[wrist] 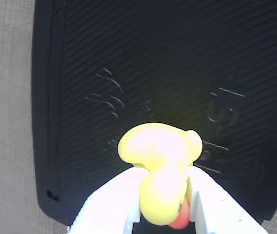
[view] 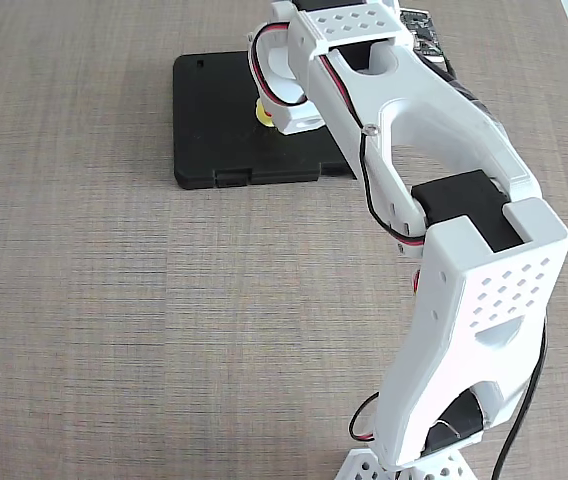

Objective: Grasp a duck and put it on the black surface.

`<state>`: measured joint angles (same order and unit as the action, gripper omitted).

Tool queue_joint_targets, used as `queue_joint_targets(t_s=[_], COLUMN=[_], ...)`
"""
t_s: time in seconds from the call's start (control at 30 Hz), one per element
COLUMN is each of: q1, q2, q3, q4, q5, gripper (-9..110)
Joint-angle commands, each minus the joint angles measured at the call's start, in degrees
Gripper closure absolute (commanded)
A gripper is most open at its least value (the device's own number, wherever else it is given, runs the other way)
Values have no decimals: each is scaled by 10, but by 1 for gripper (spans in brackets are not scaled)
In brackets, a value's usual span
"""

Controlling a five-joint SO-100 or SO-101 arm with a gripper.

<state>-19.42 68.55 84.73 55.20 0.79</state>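
A wood-grain brown tabletop [view: 114, 300] carries a flat matte black rectangular plastic case [view: 214, 120] with rounded corners, lying near the far edge in the fixed view, and the white arm's base [view: 404, 468] at the near edge.

Your fixed cam looks down steeply from above/behind the arm base; wrist cam sits close over the black surface [wrist: 128, 63]. Both share that case [view: 214, 120].

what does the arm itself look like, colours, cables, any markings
In the fixed view the arm is white printed plastic with angular shells, some perforated with rows of small holes. Black servo blocks sit at the joints. Red, black and white cables loop along it. In the wrist view the gripper has plain white fingers. No markings are visible.
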Motion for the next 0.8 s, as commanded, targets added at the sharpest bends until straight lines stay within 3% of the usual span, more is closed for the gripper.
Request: queue_joint_targets(t_s=[0.0, 0.33, 0.77], q1=[4, 4, 19], q2=[5, 5, 64], q3=[-25, -25, -20], q4=[-19, -21, -16], q5=[0, -7, -1], gripper=[98, 98, 70])
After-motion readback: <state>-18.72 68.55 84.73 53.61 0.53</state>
